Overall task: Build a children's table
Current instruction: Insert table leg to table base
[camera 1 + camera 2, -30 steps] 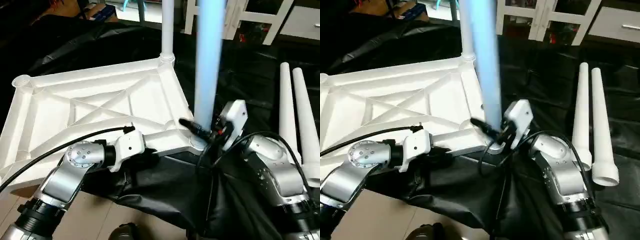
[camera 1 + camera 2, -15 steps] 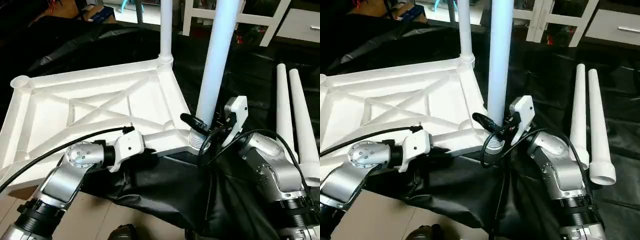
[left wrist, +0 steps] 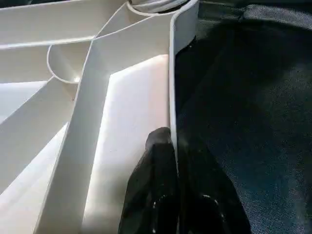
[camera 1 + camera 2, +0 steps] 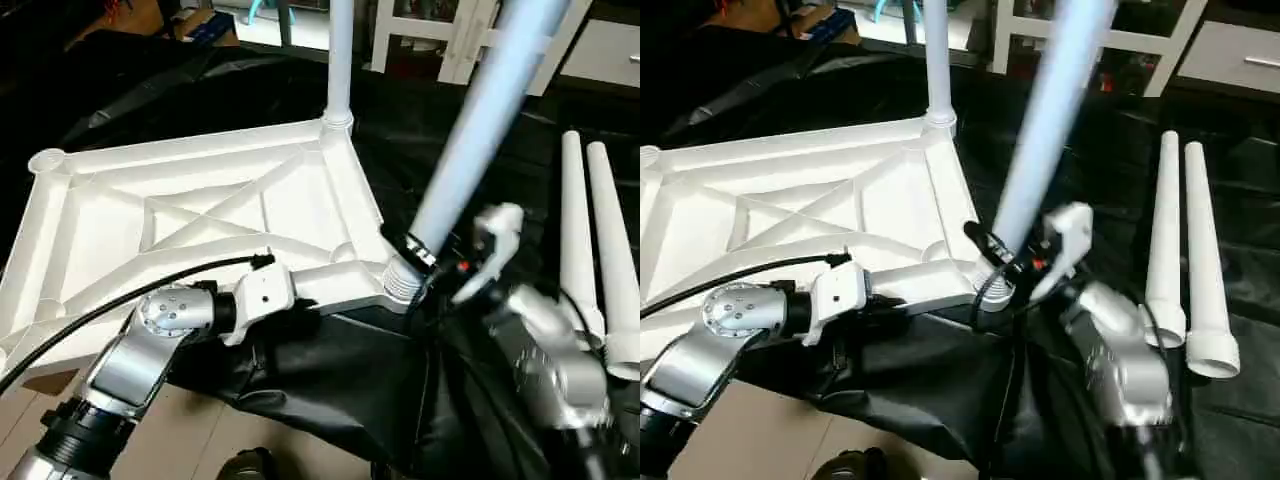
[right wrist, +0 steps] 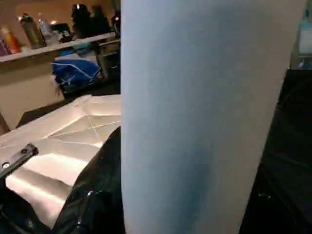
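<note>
Black cloth covers the work table, and the tabletop lies on it ribs-up, one leg already standing in its far corner. At the tabletop's near corner socket, the right gripper is clamped on a tilted leg; I'd straighten it before pushing. The left gripper pinches the tabletop's near rim, good bracing. Two spare legs lie right of the tabletop. Whether the tilted leg's foot is seated is hard to tell.

White tube leg close up, ribbed tabletop beyond.
</note>
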`<state>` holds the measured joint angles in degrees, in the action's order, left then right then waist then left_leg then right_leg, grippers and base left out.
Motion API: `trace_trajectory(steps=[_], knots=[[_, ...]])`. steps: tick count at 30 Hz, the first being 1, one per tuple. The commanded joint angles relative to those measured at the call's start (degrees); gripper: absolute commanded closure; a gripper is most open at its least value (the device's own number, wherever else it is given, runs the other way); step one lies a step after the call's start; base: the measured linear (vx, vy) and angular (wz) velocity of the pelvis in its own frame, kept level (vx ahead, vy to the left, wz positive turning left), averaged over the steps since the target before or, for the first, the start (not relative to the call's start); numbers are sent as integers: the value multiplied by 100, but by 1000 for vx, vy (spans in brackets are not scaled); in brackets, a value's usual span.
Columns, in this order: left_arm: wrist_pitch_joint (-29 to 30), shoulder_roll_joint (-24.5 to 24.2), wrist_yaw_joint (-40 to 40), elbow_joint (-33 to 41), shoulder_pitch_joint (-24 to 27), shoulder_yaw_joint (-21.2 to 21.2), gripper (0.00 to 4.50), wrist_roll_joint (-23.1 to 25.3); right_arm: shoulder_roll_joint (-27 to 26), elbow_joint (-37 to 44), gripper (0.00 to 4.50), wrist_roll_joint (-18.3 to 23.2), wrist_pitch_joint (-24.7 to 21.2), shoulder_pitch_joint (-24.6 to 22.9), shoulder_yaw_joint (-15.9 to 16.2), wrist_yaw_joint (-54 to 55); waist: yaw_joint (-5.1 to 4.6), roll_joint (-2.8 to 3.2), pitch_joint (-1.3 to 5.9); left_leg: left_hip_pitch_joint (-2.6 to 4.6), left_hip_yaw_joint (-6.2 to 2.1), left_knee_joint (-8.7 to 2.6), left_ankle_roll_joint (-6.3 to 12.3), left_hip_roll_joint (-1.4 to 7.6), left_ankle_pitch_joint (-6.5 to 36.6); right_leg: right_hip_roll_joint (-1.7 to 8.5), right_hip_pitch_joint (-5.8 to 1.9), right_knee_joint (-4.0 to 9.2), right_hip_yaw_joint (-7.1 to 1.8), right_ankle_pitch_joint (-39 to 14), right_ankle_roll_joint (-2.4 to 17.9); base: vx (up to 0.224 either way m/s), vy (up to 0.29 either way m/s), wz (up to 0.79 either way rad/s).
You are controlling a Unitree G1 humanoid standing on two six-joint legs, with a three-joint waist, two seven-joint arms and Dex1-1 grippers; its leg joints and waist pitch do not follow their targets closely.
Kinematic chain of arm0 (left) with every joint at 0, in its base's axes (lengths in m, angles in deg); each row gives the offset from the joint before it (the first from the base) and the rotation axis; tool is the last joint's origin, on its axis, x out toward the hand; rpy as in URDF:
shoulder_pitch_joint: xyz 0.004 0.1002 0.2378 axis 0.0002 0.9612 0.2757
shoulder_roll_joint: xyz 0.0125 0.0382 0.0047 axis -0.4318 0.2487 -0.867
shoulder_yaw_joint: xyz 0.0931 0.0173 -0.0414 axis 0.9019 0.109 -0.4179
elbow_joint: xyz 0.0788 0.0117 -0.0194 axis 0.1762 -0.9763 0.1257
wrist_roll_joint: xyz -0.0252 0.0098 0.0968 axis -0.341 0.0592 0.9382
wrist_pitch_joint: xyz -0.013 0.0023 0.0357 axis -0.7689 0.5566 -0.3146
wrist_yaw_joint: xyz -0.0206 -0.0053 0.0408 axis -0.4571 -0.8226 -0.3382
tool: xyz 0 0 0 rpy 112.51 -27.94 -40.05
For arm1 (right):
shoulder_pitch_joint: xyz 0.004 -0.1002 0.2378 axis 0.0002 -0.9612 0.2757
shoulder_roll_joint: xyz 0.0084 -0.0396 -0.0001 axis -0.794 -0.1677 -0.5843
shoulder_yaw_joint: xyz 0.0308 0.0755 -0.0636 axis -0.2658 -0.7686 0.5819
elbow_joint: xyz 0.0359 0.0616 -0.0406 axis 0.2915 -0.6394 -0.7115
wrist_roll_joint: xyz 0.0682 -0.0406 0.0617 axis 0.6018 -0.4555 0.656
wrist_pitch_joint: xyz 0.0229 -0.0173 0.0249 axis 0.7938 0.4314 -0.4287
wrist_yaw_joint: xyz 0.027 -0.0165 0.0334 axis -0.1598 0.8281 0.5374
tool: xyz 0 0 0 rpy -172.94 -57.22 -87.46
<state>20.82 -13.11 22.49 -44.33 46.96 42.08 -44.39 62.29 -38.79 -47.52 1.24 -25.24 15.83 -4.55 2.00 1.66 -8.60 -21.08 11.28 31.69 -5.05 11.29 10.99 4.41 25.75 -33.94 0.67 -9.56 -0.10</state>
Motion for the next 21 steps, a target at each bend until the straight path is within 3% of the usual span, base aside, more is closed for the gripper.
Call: trace_trajectory(steps=[1, 4, 5, 10, 13, 14, 21], knots=[[-115, 77, 56, -132, 146, -25, 450, -202, 104, -420, 264, -420, 154, -389, -165, 280, -21, -117, 216, 4, -64, -420, 339, 123, 1535, 236, -184, 584, -181, -2908, 509, 0, 0, 0], [-119, 85, 55, -145, 138, -27, 450, -191, 79, -392, 264, -515, 352, -521, -95, 243, -12, -119, 220, 28, -42, -409, 352, 125, 1526, 220, -165, 583, -192, -2734, 517, 0, 0, 0], [-116, 86, 56, -138, 139, -30, 450, -184, 92, -350, 264, -660, 543, -666, 44, 163, -12, -113, 221, -7, -49, -415, 367, 127, 1456, 219, -190, 561, -185, -2577, 555, 0, 0, 0], [-114, 89, 61, -138, 140, -34, 450, -175, 180, -372, 264, -1032, 798, -837, 375, 47, -15, -122, 221, -15, -48, -415, 410, 122, 1437, 218, -209, 546, -185, -2444, 611, 0, 0, 0], [-105, 88, 59, -137, 135, -34, 450, -169, 231, -385, 264, -1149, 804, -841, 517, 15, -18, -125, 195, -28, -55, -436, 408, 118, 1514, 225, -211, 569, -183, -2681, 550, 0, 0, 0], [-107, 85, 56, -141, 134, -35, 450, -167, 247, -396, 264, -1158, 779, -832, 545, -5, -19, -115, 174, 6, -67, -454, 372, 126, 1683, 243, -183, 615, -189, -3087, 450, 0, 0, 0], [-128, 78, 36, -165, 136, -29, 450, -148, 643, -514, 264, -1471, 566, -851, 1069, -428, -37, -98, 173, 16, -71, -484, 360, 132, 1616, 232, -215, 627, -175, -2880, 464, 0, 0, 0]])
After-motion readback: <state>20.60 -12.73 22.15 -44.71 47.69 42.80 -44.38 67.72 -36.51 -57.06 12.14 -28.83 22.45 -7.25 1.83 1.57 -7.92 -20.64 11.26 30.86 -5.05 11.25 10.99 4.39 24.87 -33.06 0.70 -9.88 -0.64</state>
